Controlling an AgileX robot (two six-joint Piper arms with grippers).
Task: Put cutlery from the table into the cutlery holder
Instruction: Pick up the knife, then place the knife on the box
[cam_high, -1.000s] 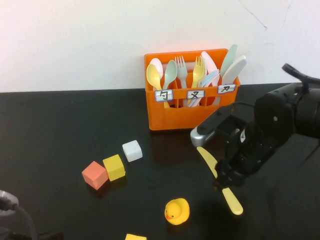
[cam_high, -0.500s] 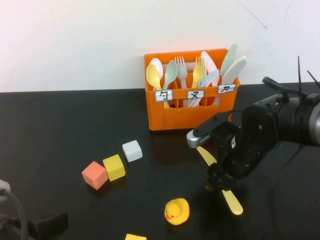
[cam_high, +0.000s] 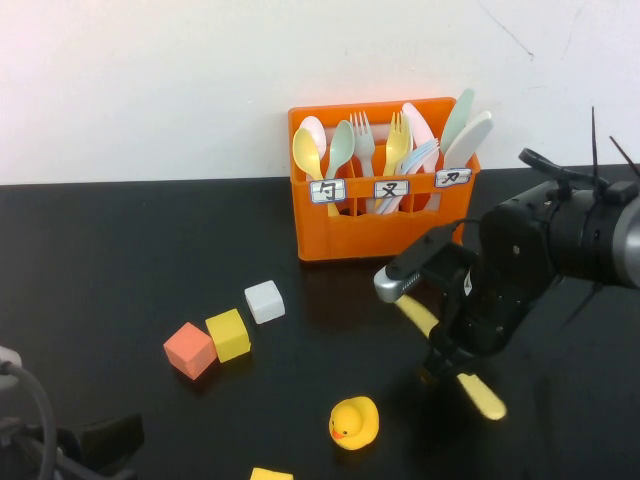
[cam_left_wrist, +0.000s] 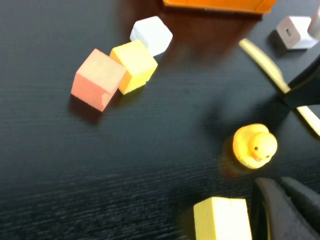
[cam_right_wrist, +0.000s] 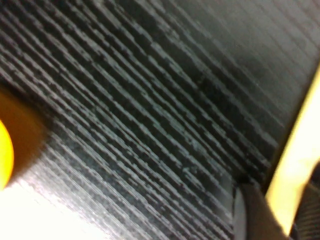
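A pale yellow knife (cam_high: 483, 398) lies slantwise on the black table (cam_high: 120, 250), right of the duck and in front of the orange cutlery holder (cam_high: 345, 235). My right gripper (cam_high: 445, 365) reaches down over the knife's middle and is closing on it. In the right wrist view the knife (cam_right_wrist: 297, 160) sits between the dark fingers (cam_right_wrist: 250, 210) of the right gripper (cam_right_wrist: 285, 210). The holder carries several spoons, forks and knives standing upright. My left gripper (cam_left_wrist: 287, 200) hovers high at the near left, shut and empty; the knife (cam_left_wrist: 262, 62) shows far from it.
A yellow rubber duck (cam_high: 354, 421) sits just left of the knife. White (cam_high: 264, 301), yellow (cam_high: 228, 334) and red-orange (cam_high: 190, 350) cubes lie left of centre. Another yellow cube (cam_left_wrist: 221, 220) lies beside the left gripper. A white charger block (cam_left_wrist: 295, 31) stands near the holder.
The right gripper's jaws are closing on the knife. The knife's handle end has swung a little to the right. The left gripper has edged further into the high view.
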